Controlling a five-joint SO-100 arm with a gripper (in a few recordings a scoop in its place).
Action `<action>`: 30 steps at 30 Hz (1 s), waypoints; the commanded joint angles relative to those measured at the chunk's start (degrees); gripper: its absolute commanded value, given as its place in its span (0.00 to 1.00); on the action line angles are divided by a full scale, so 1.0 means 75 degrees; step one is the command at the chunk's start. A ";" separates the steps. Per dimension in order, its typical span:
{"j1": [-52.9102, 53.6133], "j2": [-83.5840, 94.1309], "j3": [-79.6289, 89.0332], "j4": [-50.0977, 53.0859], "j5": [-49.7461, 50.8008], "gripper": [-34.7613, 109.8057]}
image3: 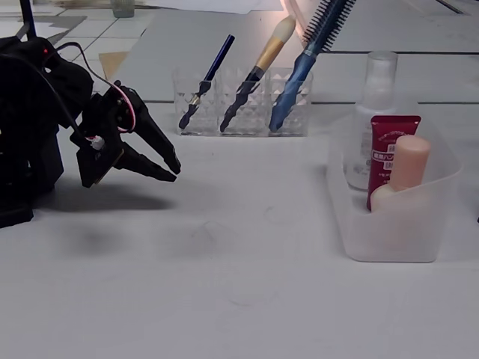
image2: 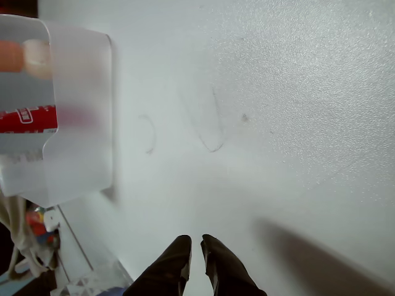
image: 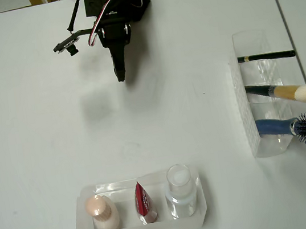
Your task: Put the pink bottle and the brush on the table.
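The pink bottle [image: 102, 212], small, pale peach-pink, round-bodied with a narrower round cap, is shown upright in the left-hand compartment of a frosted translucent plastic tray [image: 89, 227] in the overhead view. A red tube [image: 144, 203] and a clear bottle with a white top [image: 181, 194] are kept beside it; the dividers appear meant to hold all three upright and apart. The large plain white bench [image: 43, 154] carries everything. A clear faceted plastic holder [image: 246, 106] is set well apart at the right; in it the brush [image: 282, 93], slim, black-handled with a tan-gold ferrule and fluffy cream-white tip, leans in the middle slot, between a thin dark green pencil [image: 266, 56] and a blue-handled spiky hairbrush [image: 301, 125]. The black two-fingered hand [image3: 174, 169] is held above the bench, slightly spread and empty, far from both things. Neither thing is judged to be set out yet.
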 commanded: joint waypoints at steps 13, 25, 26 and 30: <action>0.0211 0.0187 -0.0703 0.0398 -0.1418 0.24; 0.0234 0.0094 -0.2168 0.1125 -0.3375 0.24; 0.0234 0.0070 -0.2273 0.1137 -0.3562 0.24; 0.0234 -0.0164 -0.2602 0.1219 -0.4324 0.24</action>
